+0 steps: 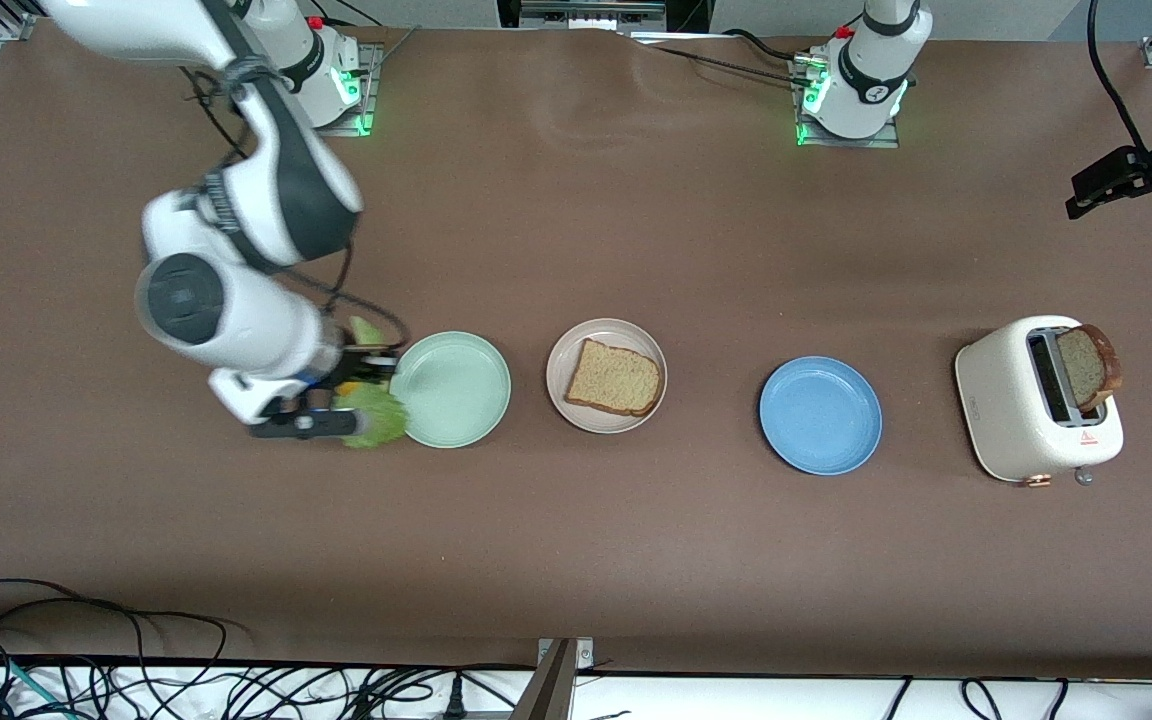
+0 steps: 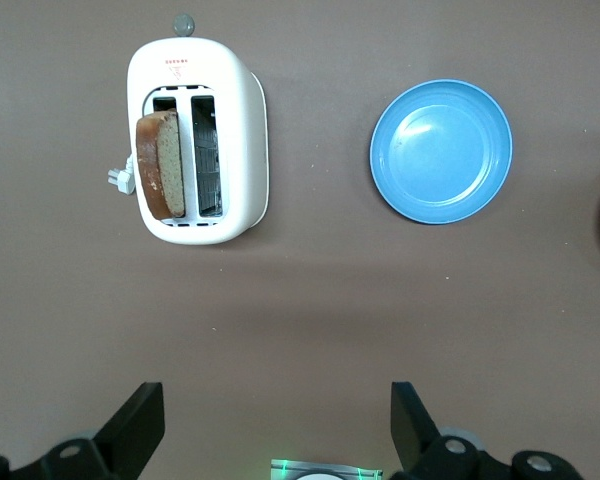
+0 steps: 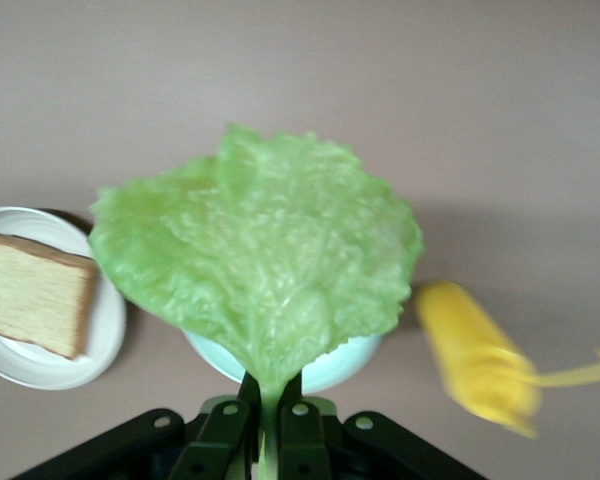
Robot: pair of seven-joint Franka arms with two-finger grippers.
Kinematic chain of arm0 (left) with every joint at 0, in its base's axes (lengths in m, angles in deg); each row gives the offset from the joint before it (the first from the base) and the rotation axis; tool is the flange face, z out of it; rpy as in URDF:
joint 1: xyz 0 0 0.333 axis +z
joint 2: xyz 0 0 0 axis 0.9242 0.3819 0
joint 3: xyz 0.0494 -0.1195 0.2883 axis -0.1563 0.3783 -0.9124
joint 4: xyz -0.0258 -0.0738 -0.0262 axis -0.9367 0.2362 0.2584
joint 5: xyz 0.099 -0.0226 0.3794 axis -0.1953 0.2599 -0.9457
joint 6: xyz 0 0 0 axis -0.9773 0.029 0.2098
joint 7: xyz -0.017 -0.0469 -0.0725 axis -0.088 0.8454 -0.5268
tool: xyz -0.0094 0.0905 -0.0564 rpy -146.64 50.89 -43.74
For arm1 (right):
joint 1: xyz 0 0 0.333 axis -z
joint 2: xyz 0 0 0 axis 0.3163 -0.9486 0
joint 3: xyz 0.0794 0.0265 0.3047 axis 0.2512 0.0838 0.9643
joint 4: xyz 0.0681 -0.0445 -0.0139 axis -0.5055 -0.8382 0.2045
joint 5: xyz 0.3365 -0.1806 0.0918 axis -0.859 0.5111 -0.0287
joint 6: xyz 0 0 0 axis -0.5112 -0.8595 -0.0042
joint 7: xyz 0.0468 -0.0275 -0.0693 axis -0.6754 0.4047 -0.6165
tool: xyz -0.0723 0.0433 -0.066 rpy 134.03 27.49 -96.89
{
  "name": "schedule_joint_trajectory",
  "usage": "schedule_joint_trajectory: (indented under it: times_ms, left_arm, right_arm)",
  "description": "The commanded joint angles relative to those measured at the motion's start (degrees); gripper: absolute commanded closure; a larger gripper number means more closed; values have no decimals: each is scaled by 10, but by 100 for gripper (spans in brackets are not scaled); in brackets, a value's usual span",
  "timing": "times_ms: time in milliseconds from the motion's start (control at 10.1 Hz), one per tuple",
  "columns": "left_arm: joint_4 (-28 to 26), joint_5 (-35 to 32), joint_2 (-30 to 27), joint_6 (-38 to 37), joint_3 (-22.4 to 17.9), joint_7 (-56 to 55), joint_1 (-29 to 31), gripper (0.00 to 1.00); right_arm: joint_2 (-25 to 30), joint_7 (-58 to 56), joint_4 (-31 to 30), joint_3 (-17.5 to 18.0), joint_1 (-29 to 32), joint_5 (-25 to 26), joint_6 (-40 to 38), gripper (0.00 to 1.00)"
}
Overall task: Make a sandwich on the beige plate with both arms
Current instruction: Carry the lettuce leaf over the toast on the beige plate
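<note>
My right gripper (image 3: 265, 425) is shut on the stem of a ruffled green lettuce leaf (image 3: 260, 270). In the front view that gripper (image 1: 341, 405) hangs with the lettuce (image 1: 378, 417) over the edge of the mint-green plate (image 1: 456, 390) at the right arm's end. The beige plate (image 1: 556, 365) sits mid-table and carries one slice of speckled bread (image 1: 614, 378). A second slice (image 1: 1088, 365) stands in the white toaster (image 1: 1036, 410). My left gripper (image 1: 1086, 200) waits open and empty, high over the table's left-arm end. Its fingers (image 2: 140, 425) stand wide apart.
A bare blue plate (image 1: 820, 414) lies between the beige plate and the toaster. A blurred yellow thing (image 3: 475, 360) shows beside the mint-green plate (image 3: 340, 365). Cables run along the table edge nearest the front camera.
</note>
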Motion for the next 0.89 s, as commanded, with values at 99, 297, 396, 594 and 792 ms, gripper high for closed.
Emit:
schedule_joint_trajectory:
  times_ms: [99,297,396,594,792]
  left_arm:
    - [18,-11,8,-13,1,-6,1,0]
    - [18,-11,8,-13,0,-6,1,0]
    - [18,-11,8,-13,0,-6,1,0]
    - [18,-11,8,-13,0,-6,1,0]
    - [18,-11,9,-13,0,-6,1,0]
  right_arm:
    - [-89,38,20,-4,-99,59,151,100]
    - [-134,37,20,-4,-127,74,227,100]
    - [-154,37,19,-4,-141,78,250,100]
    - [-177,38,19,-3,-168,77,287,100]
    - [-184,38,20,-2,-196,73,298,100]
